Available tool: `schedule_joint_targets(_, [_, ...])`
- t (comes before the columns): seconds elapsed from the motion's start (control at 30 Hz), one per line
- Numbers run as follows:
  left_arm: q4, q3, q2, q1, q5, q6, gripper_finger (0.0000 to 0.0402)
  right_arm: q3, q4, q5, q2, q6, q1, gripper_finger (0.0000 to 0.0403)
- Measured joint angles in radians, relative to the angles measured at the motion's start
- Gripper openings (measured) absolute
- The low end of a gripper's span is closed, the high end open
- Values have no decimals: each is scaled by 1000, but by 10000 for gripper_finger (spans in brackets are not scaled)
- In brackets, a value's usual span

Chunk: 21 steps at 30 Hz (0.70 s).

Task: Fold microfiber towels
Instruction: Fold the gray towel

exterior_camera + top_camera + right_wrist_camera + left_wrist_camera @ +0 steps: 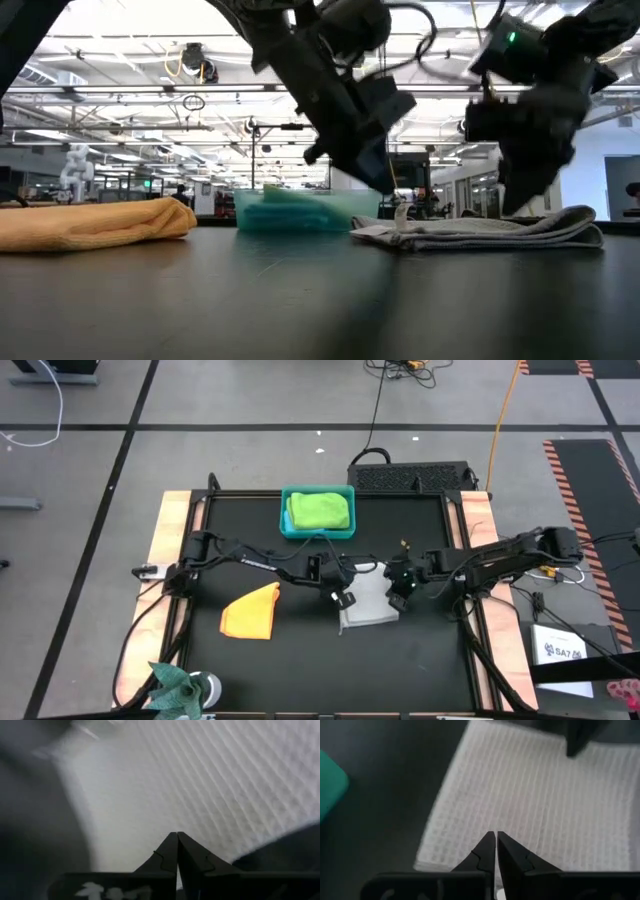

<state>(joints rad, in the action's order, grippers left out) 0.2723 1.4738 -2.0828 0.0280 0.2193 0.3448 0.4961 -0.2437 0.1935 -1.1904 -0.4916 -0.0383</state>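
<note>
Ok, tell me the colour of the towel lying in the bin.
Lime green: the towel in the teal bin shows best in the high view.

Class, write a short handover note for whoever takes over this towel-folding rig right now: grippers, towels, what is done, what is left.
Left gripper: shut, empty, above the light grey towel's left edge.
Right gripper: shut, over that towel's right side; no grip visible.
Grey towel lies flat mid-table, apparently partly folded.
Orange-yellow towel: folded, on the left.
Lime green towel: in the teal bin.
Left: finish the grey towel; other towels are in view.
</note>
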Motion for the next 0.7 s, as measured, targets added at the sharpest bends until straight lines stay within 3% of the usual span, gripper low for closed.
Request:
schedule_joint_targets(0.1, [5, 2, 24, -14, -1, -1, 4, 0, 1, 37, 81, -1, -19, 0])
schedule_joint_targets(0.27, [39, 2, 23, -79, -112, 58, 20, 0, -46, 43, 165, 40, -75, 15])
schedule_joint_targets(0.7, [122, 2, 23, -140, -222, 162, 98, 1, -76, 99, 133, 115, -363, 130])
